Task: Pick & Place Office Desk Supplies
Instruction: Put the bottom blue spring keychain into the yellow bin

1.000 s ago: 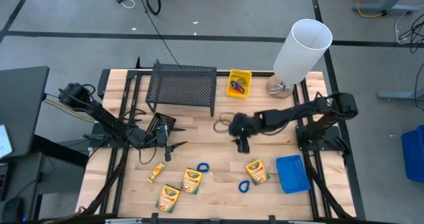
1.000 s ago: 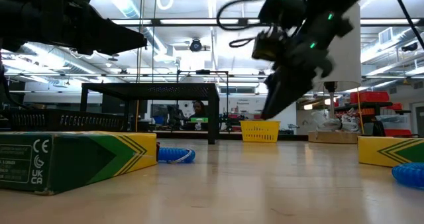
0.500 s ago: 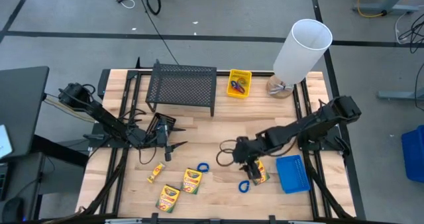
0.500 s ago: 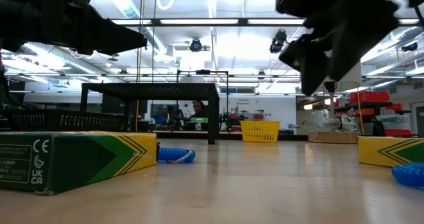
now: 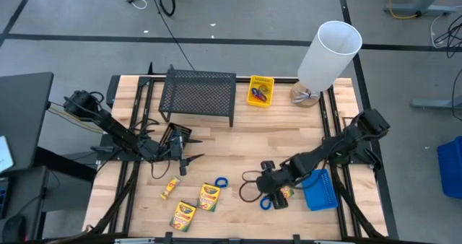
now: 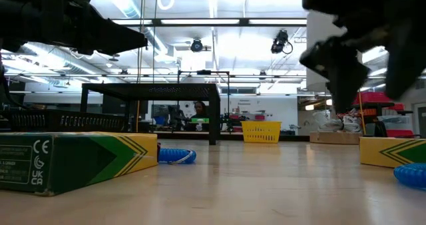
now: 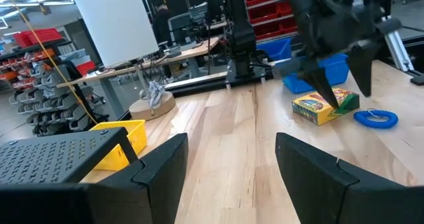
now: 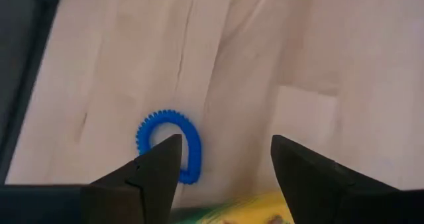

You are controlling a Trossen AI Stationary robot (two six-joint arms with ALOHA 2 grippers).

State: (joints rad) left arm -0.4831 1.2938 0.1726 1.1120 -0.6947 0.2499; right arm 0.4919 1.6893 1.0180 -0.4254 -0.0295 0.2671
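We saw the right hand (image 5: 274, 198) low over the near right part of the desk (image 5: 238, 146), its two fingers (image 8: 301, 174) spread wide and gripping nothing. It hung above a crayon box (image 5: 286, 193) and a blue coil loop (image 8: 169, 144); from its own wrist camera the loop lay flat on the wood just beyond the fingertips, with the yellow edge of the box beside it. A blue bin (image 5: 319, 189) stood just right of that box. The left hand (image 5: 185, 159) waited over the left middle of the desk, its fingers (image 7: 159, 174) held partly apart and empty. Near it, toward the near left edge, lay a small narrow yellow item and two more crayon boxes: one (image 5: 209, 197) beside a second blue loop (image 5: 221, 181), and one (image 5: 183, 215) closest to the near edge. At the far side a yellow bin (image 5: 260, 90) held some small coloured items that we could not tell apart, with a black wire-mesh rack (image 5: 198, 94) to its left and a tall white cylinder (image 5: 329, 54) to its right. From desk level, a crayon box (image 6: 73, 160) filled the near left, a blue loop (image 6: 176, 156) lay behind it, and the yellow bin stood far off.
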